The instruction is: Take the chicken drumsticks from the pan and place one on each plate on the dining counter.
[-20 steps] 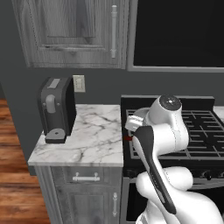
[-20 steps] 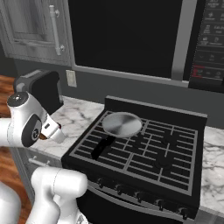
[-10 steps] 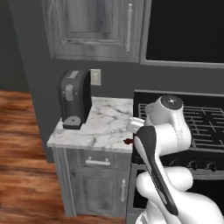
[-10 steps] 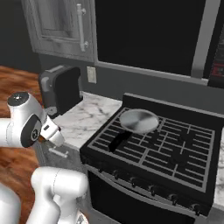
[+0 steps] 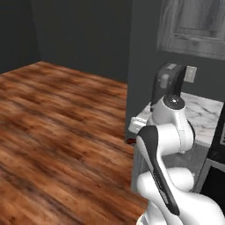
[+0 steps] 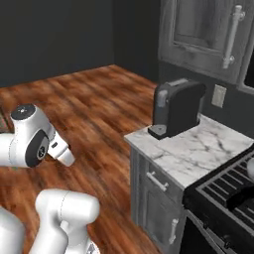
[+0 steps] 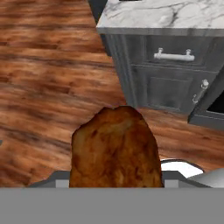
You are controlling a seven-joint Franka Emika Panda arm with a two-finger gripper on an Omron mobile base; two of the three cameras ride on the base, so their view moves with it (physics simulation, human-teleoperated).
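One chicken drumstick (image 7: pixel 114 148) shows in the hand view, golden-brown and large in the foreground, rising from the bottom where the gripper (image 7: pixel 114 183) sits; the pincer is closed on it, its tips hidden behind the meat. Beyond it lie the wooden floor (image 7: pixel 48 74) and a grey cabinet (image 7: pixel 175 78) with a silver drawer handle (image 7: pixel 174 55) under a marble countertop (image 7: pixel 162 15).

From the left base view, the white arm (image 5: pixel 169 132) is folded in front of the cabinet end, and a small reddish bit of the drumstick (image 5: pixel 130 141) peeks out at the arm's left edge, over the floor (image 5: pixel 57 127). Behind the arm a dark coffee machine (image 5: pixel 169 81) stands on the marble countertop (image 5: pixel 206 116), beside a wall socket (image 5: pixel 190 74).

From the right base view, the coffee machine (image 6: pixel 176 106) stands near the left end of the countertop (image 6: pixel 198 149), above the grey cabinet (image 6: pixel 158 193). The black stove (image 6: pixel 225 191) adjoins the countertop on the right. The arm's wrist (image 6: pixel 34 141) hangs over the floor (image 6: pixel 94 104), well apart from the counter.
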